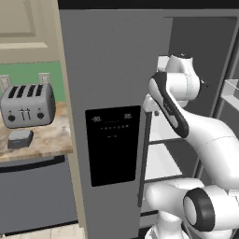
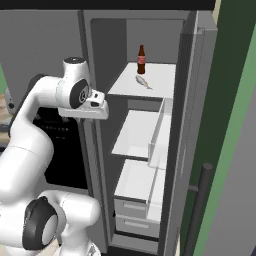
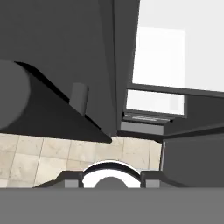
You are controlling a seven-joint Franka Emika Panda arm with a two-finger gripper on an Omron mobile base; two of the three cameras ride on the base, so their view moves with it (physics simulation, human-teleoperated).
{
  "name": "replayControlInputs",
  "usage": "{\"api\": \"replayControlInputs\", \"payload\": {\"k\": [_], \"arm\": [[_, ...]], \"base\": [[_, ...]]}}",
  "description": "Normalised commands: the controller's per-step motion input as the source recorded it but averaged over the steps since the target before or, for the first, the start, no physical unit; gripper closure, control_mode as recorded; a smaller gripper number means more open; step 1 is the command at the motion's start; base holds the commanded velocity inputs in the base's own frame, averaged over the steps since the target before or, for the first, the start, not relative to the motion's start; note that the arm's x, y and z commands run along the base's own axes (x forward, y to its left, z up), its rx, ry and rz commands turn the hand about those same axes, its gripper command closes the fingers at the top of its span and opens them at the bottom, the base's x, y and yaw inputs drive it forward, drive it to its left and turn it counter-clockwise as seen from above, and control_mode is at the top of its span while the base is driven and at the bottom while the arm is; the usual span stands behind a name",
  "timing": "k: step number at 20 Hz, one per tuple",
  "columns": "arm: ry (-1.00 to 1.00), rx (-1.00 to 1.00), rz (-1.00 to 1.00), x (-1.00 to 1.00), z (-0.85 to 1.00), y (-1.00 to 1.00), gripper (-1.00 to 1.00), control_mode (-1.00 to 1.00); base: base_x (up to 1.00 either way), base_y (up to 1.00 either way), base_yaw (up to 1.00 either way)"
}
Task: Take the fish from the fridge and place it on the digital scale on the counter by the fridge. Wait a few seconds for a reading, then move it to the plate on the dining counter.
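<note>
Left base view: the arm (image 1: 196, 135) rises from the lower right, elbows up in front of the fridge (image 1: 112, 60) and bends back toward the opening beside the door, its hand in front of the door's edge. The door with the black dispenser panel (image 1: 113, 144) fills the middle. Left of the fridge, on the worktop (image 1: 46, 140), the silver toaster (image 1: 28, 105) stands with the scale (image 1: 20, 138) just in front of it, apart from it.

Right base view: the arm climbs from the lower left, folds at the shoulder, and its hand (image 2: 95, 106) is held level at the fridge's open edge, beside the gap between the top and second shelves. The fingertips cannot be made out here. On the top shelf (image 2: 150, 85) the fish (image 2: 143, 81) lies flat near the middle, just in front of a dark bottle (image 2: 141, 60) standing upright at the back. The fish is above the hand and further in, well apart from it. The lower shelves and the two drawers (image 2: 135, 215) at the bottom look bare — nothing can be made out in the door bin (image 2: 160, 135).

Hand view: the camera looks down along the fridge's dark edge to pale shelves and a tiled floor (image 3: 65, 153). Whether the gripper is open or closed cannot be told; nothing is seen in it.
</note>
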Motion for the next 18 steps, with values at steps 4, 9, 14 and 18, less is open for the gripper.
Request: {"api": "replayControlInputs", "payload": {"k": [4,9,14,18], "arm": [[-0.04,0.0,0.0,-0.02,0.0,-0.03,-1.0,-1.0],[-0.17,0.0,0.0,0.0,0.08,-0.66,-1.0,-1.0],[-0.24,0.0,0.0,0.02,0.28,-0.65,-1.0,-1.0],[-0.26,0.0,0.0,0.11,0.34,-0.37,-1.0,-1.0]], "base": [[0.0,0.0,0.0],[0.0,0.0,0.0],[0.0,0.0,0.0],[0.0,0.0,0.0]]}}
